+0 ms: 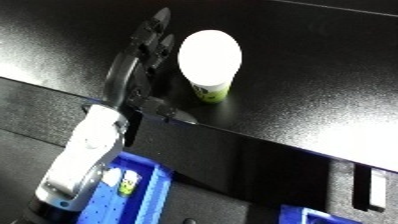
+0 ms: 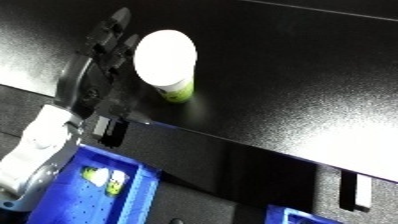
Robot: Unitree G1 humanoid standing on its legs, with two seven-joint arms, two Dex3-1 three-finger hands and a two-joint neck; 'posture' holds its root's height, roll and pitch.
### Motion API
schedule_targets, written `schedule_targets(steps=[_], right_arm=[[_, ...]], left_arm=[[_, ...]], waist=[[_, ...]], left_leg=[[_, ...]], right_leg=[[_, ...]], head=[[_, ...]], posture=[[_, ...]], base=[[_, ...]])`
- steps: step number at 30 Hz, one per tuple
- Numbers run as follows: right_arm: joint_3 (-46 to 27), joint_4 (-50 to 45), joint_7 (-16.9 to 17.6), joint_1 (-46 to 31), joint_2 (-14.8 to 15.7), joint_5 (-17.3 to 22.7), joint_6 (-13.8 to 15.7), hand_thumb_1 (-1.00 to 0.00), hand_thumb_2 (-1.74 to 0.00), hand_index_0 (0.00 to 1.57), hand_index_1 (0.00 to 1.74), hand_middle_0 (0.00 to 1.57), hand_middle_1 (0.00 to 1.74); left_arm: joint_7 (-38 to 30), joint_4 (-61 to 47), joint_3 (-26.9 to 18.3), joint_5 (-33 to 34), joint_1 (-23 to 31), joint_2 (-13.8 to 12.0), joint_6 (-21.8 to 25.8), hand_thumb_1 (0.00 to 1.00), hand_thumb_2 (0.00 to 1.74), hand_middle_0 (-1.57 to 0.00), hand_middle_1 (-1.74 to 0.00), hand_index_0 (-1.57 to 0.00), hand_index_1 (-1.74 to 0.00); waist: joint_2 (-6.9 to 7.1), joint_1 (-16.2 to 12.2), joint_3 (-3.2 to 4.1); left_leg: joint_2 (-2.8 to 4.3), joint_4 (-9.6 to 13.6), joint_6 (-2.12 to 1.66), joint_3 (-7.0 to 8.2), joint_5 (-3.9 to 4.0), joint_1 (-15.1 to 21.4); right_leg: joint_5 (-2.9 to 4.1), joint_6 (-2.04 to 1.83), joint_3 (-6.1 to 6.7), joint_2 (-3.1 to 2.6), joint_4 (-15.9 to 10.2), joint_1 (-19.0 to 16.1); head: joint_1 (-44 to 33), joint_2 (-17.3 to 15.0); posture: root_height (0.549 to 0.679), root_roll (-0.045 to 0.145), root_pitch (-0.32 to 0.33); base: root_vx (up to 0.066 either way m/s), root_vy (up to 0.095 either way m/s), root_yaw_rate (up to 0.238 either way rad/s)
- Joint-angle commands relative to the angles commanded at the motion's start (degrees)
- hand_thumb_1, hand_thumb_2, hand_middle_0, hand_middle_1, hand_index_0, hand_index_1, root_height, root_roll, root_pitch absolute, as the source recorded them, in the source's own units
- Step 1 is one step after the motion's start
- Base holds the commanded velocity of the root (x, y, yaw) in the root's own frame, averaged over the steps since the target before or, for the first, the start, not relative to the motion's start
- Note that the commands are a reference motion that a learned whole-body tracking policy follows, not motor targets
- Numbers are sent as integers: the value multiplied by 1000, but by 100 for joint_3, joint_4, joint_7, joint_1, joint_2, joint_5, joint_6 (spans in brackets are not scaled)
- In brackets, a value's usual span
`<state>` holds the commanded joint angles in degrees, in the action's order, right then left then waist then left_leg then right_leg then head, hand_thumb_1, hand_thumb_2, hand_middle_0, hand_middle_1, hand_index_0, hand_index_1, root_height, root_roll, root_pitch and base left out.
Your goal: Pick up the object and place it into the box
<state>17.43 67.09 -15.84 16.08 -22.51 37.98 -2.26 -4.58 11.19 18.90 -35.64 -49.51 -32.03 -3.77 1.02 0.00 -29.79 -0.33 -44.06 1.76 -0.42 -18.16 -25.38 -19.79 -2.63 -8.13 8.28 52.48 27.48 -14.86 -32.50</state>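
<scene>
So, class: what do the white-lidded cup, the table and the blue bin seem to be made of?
White-lidded cup with green label: probably plastic or coated paper, smooth matte lid. Black table: hard, semi-gloss top, showing soft glare. Blue bin: likely moulded plastic, with a dotted floor.

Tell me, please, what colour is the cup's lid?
White; the cup has a green base, best seen in the left eye view.

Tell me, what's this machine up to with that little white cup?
The robot's left hand reaches over the black table, fingers fairly straight, right beside a white-lidded cup with a green-and-white label. The cup stands on the table, not yet lifted. A blue plastic bin below the table's edge already holds two small similar items. The right hand isn't visible.
</scene>
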Motion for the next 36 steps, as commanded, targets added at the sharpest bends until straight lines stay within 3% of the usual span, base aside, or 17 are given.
schedule_targets(steps=[4, 6, 7, 8, 21, 26, 30, 36], right_arm=[[53, 8, 11, 28, 33, 26, 3, 0, 0, 0, 0, 0, 0], [73, 13, 17, 42, 50, 32, -2, 0, 0, 0, 0, 0, 0], [73, 13, 17, 42, 50, 32, -2, 0, 0, 0, 0, 0, 0], [85, 16, 19, 51, 59, 36, -3, 0, 0, 0, 0, 0, 0], [115, 46, 1, 99, 106, -25, 1, 0, 0, 0, 0, 0, 0], [111, 46, 8, 92, 114, -34, -9, 0, 0, 0, 0, 0, 0], [92, 45, 25, 84, 103, -49, -19, 0, 0, 0, 0, 0, 0], [26, 31, 63, 30, 95, -21, 26, 0, 0, 0, 0, 0, 0]], left_arm=[[-49, 128, 153, 34, -214, 99, 12, 0, 0, 0, 0, 0, 0], [-48, 178, 212, 56, -321, 138, 23, 100, 174, -157, -174, -157, -174], [-48, 178, 212, 56, -321, 138, 23, 100, 174, -157, -174, -157, -174], [-22, 205, 260, 85, -414, 169, 23, 200, 348, -314, -348, -314, -348], [-44, 340, 439, 90, -774, 255, -125, 850, 1479, -1334, -1479, -1334, -1479], [-144, 399, 391, -169, -714, 237, -283, 850, 1479, -1334, -1479, -1334, -1479], [-222, 447, 267, -933, -522, 263, -485, 850, 1479, -1334, -1479, -1334, -1479], [-157, 301, -81, -1692, -91, 292, -179, 850, 1479, -1334, -1479, -1334, -1479]], waist=[[25, -58, 0], [33, -83, 0], [33, -83, 0], [37, -104, 0], [15, -193, 0], [-10, -190, 0], [-49, -173, 0], [-113, -90, 0]], left_leg=[[19, -61, 10, 24, -33, -44], [26, -84, 15, 35, -48, -51], [26, -84, 15, 35, -48, -51], [32, -100, 18, 45, -61, -52], [47, -127, 15, 56, -92, 11], [40, -101, 7, 41, -75, 34], [25, -87, 1, 16, -57, 41], [-18, -22, -15, -40, -22, 74]], right_leg=[[2, -7, 20, -10, 29, 64], [0, -9, 27, -14, 42, 81], [0, -9, 27, -14, 42, 81], [-5, -8, 32, -16, 49, 85], [-33, 10, 41, -15, 61, 42], [-39, 15, 31, -9, 52, 18], [-49, 22, 12, 8, 58, 4], [-73, 48, -16, 30, 36, -38]], head=[[-128, 0], [-166, 0], [-166, 0], [-198, -7], [-342, -89], [-348, -54], [-396, -31], [-450, 59]], posture=[[622, 15, -23], [621, 15, -23], [621, 15, -23], [621, 16, -23], [620, 21, -30], [621, 23, -32], [621, 25, -32], [622, 30, -31]], base=[[6, -3, -62], [10, -3, -55], [11, -4, -52], [11, -6, -40], [10, -6, -21], [-2, -1, 8], [-15, 7, 38], [-25, 6, 75]])
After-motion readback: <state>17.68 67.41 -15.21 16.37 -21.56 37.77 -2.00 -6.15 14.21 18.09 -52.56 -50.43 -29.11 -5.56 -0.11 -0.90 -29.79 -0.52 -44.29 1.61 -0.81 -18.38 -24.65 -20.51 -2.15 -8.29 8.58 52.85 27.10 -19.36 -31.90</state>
